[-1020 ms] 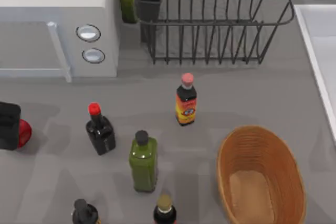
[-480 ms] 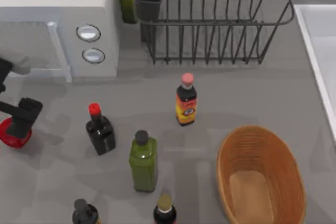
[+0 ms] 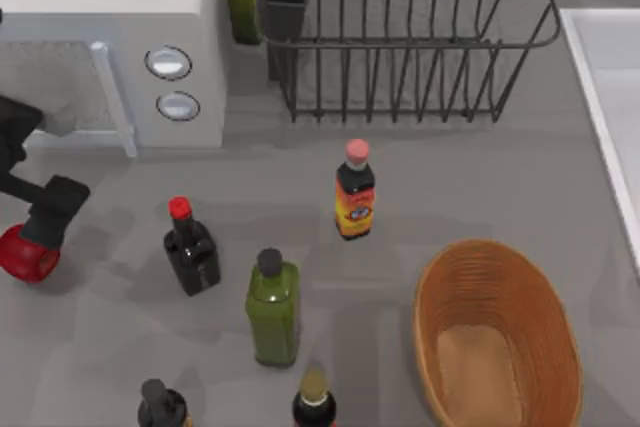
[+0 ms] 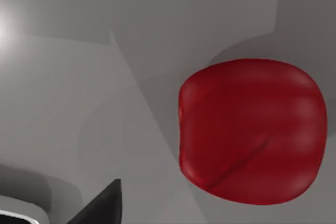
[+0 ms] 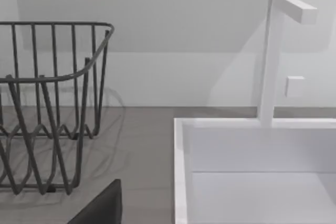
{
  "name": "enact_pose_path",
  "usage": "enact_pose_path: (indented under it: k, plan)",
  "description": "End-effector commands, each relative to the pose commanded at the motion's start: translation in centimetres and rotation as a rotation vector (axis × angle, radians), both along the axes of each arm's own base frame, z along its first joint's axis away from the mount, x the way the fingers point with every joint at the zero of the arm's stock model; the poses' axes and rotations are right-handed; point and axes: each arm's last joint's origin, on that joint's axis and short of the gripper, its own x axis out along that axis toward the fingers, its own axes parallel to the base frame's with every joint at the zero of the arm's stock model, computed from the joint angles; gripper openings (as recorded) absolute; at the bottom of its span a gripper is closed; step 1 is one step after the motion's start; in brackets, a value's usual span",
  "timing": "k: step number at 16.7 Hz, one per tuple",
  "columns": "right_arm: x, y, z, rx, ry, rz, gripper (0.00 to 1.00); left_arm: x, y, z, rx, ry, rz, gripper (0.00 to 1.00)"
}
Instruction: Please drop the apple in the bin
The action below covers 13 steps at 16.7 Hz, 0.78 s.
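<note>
One apple point(image 3: 26, 253) lies on the grey table point(image 3: 480, 187) at its far left edge, and our left gripper point(image 3: 50, 212) hangs over it, a dark finger point(image 3: 58, 205) reaching down to the fruit's upper right side. We cannot tell whether the fingers are spread or pressed together, nor whether they touch the fruit. From the left wrist, we see the apple point(image 4: 252, 132) resting on the bare surface with one black fingertip point(image 4: 102, 207) off to its side. Well apart, near the table's right front, sits the woven bin point(image 3: 497, 337). Between apple and bin stand several bottles: a dark red-capped bottle point(image 3: 189, 247), a green bottle point(image 3: 273, 309) and a pink-capped sauce bottle point(image 3: 354, 192). Behind them are a microwave point(image 3: 110, 42) and a black wire dish rack point(image 3: 400, 37). Our right wrist faces the dish rack point(image 5: 50, 103) and a white sink point(image 5: 257, 166).
</note>
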Motion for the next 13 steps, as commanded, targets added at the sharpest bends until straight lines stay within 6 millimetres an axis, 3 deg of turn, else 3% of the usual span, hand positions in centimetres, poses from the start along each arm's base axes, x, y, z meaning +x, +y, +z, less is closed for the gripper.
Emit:
enact_pose_path:
  k: [6, 10, 13]
  plan:
    - [0.0, 0.0, 0.0, 0.000, 0.000, 0.000, 1.00, -0.9, 0.1, -0.8, 0.000, 0.000, 0.000, 1.00]
    - [0.0, 0.0, 0.0, 0.000, 0.000, 0.000, 1.00, -1.4, 0.2, -3.9, 0.000, 0.005, -0.001, 1.00]
    - [0.0, 0.0, 0.0, 0.000, 0.000, 0.000, 1.00, -0.7, 0.1, -6.2, 0.000, 0.008, 0.000, 1.00]
